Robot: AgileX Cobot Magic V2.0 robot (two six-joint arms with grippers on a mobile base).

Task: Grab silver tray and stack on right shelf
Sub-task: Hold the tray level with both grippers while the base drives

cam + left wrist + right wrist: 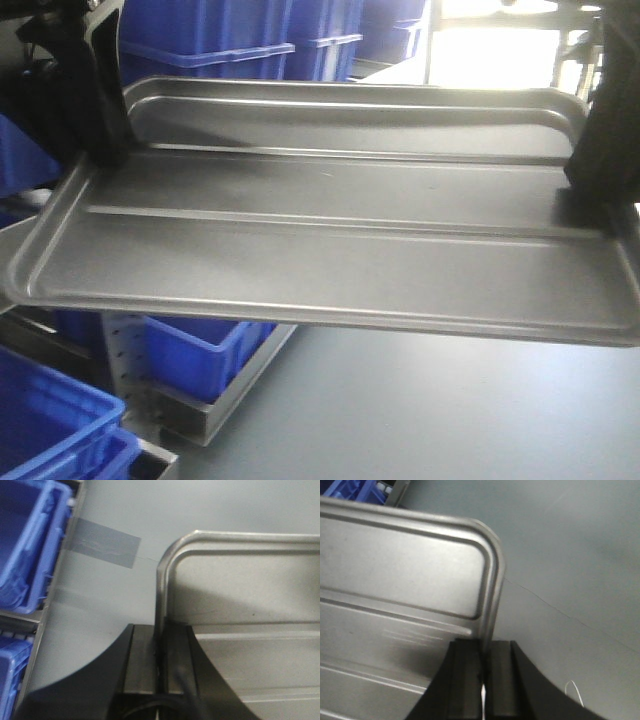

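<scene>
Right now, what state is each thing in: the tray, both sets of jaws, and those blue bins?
Silver tray: lifted in the air, empty, held at both short ends.
Left jaws: shut on the tray's left rim.
Right jaws: shut on the tray's right rim.
Blue bins: sitting in the rack below the tray, contents not visible.

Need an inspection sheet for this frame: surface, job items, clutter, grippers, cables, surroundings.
Surface: grey floor, one tape patch on it.
Job's things: silver tray held in the air, nothing on it; right shelf not identifiable in view.
Clutter: white thread loop on the floor.
Grippers: left gripper shut on one short-end rim; right gripper shut on the opposite rim.
Cables: dark cable across the left gripper body.
Surroundings: blue bins in a steel rack.
</scene>
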